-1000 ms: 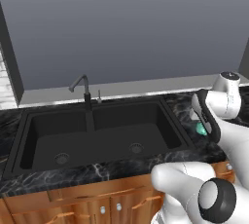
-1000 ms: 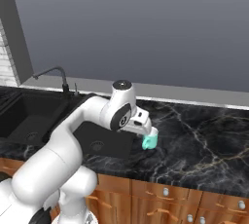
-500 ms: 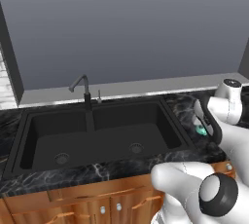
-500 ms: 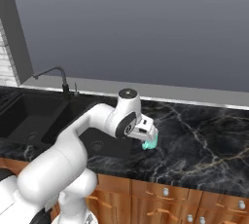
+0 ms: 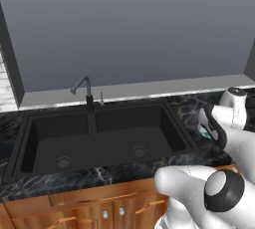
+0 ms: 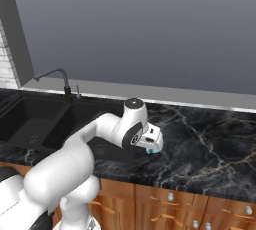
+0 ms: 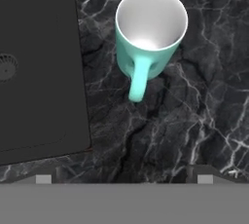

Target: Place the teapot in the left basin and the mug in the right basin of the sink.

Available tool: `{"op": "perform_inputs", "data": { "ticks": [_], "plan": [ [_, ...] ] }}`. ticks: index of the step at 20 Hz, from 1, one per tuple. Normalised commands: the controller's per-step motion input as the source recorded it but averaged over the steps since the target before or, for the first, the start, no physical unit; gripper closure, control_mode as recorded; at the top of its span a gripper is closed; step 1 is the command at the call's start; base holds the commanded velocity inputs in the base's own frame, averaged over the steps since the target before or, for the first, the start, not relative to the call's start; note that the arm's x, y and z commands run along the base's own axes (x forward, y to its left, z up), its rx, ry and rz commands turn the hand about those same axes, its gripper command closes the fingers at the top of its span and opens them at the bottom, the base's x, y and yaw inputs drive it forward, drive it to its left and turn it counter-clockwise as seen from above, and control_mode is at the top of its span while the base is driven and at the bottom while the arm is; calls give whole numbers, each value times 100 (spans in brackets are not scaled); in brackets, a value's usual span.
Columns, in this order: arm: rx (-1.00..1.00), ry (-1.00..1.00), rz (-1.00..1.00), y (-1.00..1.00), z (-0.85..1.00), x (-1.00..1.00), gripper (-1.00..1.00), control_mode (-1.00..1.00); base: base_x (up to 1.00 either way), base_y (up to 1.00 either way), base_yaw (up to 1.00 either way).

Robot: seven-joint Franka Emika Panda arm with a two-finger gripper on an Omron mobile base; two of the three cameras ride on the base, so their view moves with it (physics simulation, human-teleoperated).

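Left base view takes in the sink [image 5: 99, 138] set in the dark marble table [image 6: 210, 144], its narrower left basin [image 5: 60, 146] and wider right basin [image 5: 137, 133] both bare. On the table just beside the sink's right edge stands the mug [image 7: 151, 33], upright, mouth open, handle pointing back toward the hand [image 6: 152, 141]. That hand hangs above the table short of it, off to its handle side, jaws spread wide, holding nothing. A straight drop should reach the mug.
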Motion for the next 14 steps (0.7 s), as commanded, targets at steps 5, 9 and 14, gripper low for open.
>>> {"op": "perform_inputs", "data": {
  "ticks": [5,9,14],
  "plan": [
    [-5,-1,0,-5,-14,4,-100,-100,0,0,0],
    [-1,0,0,-3,-13,12,-100,-100,0,0,0],
    [0,-2,0,-1,-14,16,-100,-100,0,0,0]
  ]
}}
